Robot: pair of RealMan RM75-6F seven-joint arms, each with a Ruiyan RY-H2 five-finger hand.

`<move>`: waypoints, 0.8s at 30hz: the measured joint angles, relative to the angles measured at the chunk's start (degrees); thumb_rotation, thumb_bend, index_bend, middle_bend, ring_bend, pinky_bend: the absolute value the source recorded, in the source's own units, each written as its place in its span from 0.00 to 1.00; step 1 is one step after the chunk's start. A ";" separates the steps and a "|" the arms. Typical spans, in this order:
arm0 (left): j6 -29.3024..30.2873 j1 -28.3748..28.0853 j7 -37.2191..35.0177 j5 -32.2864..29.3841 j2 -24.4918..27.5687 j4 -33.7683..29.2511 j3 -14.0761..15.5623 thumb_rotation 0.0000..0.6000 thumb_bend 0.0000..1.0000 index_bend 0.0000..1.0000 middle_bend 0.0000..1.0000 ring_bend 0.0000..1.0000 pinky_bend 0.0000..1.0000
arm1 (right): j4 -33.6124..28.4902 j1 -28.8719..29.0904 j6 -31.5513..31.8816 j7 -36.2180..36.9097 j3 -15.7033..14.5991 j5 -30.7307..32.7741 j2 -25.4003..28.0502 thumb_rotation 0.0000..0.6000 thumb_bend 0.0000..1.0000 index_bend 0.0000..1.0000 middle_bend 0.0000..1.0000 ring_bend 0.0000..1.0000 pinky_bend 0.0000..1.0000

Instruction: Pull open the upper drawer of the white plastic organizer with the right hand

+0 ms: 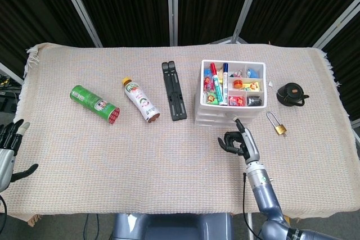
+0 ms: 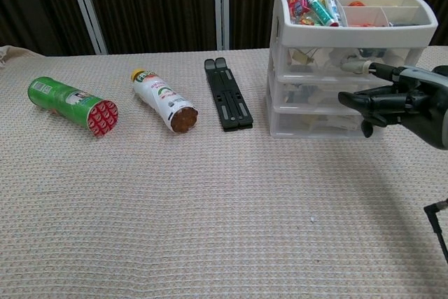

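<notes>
The white plastic organizer stands at the far right-centre of the cloth-covered table, its top tray holding a few markers and small packets. The upper drawer sits flush with the frame. The right hand is positioned in front of the drawers, fingers curled inward and grasping nothing, one pale fingertip extended toward the upper drawer front; contact cannot be confirmed. The left hand rests at the table's left edge, fingers spread, empty.
</notes>
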 measured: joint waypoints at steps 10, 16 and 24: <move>-0.13 -0.03 -0.51 -0.23 0.13 0.08 -0.09 1.00 0.02 0.00 0.00 0.00 0.00 | 0.82 0.09 -0.07 0.52 0.57 0.57 -1.34 1.00 0.29 0.17 0.80 0.85 0.69; -0.04 -0.02 -0.48 -0.13 0.09 0.06 -0.09 1.00 0.02 0.00 0.00 0.00 0.00 | 1.17 0.16 -0.06 0.69 0.88 0.81 -1.99 1.00 0.29 0.20 0.80 0.85 0.69; -0.04 -0.03 -0.42 0.00 0.05 0.07 -0.05 1.00 0.02 0.00 0.00 0.00 0.00 | 1.68 0.35 -0.74 1.36 1.16 1.18 -3.02 1.00 0.29 0.22 0.80 0.85 0.69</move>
